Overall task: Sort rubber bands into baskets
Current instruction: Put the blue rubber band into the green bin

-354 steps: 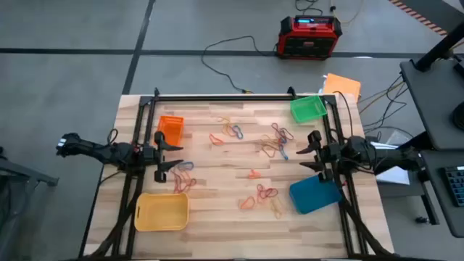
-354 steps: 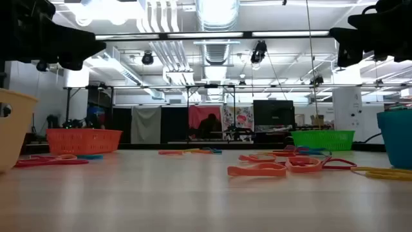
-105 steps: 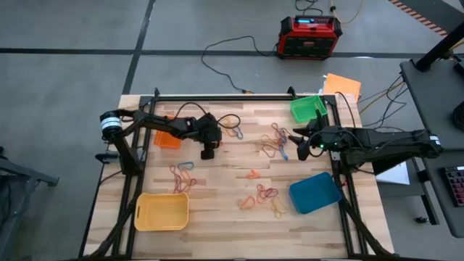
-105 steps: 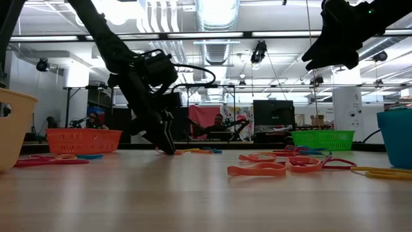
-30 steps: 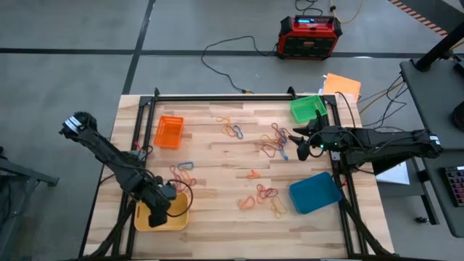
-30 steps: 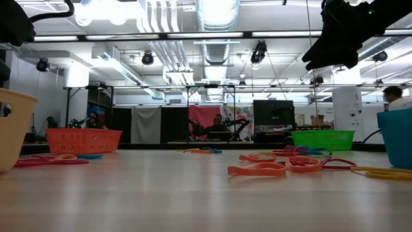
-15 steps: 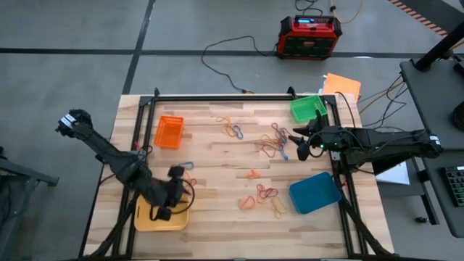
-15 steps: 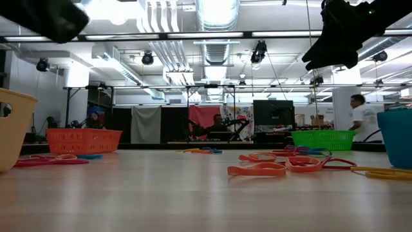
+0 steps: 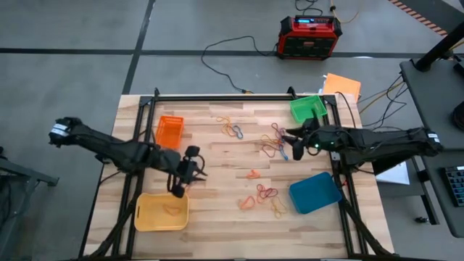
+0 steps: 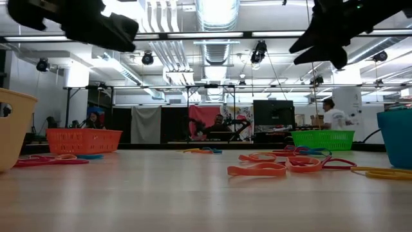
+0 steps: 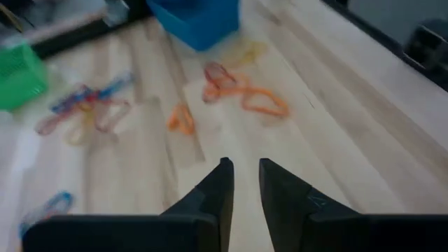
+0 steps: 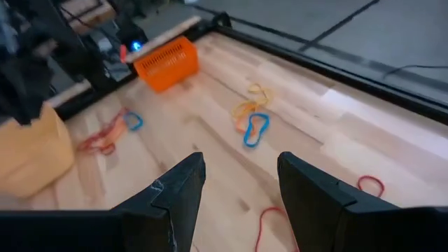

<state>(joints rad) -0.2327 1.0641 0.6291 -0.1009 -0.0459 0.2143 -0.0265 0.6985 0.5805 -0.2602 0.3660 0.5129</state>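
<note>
The overhead view shows all four baskets on the plank table (image 9: 217, 217): orange basket (image 9: 170, 132) at ten o'clock, green basket (image 9: 307, 109) at two, blue basket (image 9: 315, 193) at four, yellow basket (image 9: 162, 211) at seven. The table-level view adds a person beyond the table. The left arm stretches in from nine o'clock, its left gripper (image 9: 178, 185) just above the yellow basket's far edge, its fingers (image 11: 215, 190) nearly pressed together, a thin gap between, nothing pinched. The right gripper (image 9: 289, 143) hangs at three o'clock, fingers (image 12: 183, 183) part open, empty. Thin looped rubber bands (image 9: 269, 142) lie scattered across the middle; one orange loop (image 9: 171, 209) lies inside the yellow basket.
</note>
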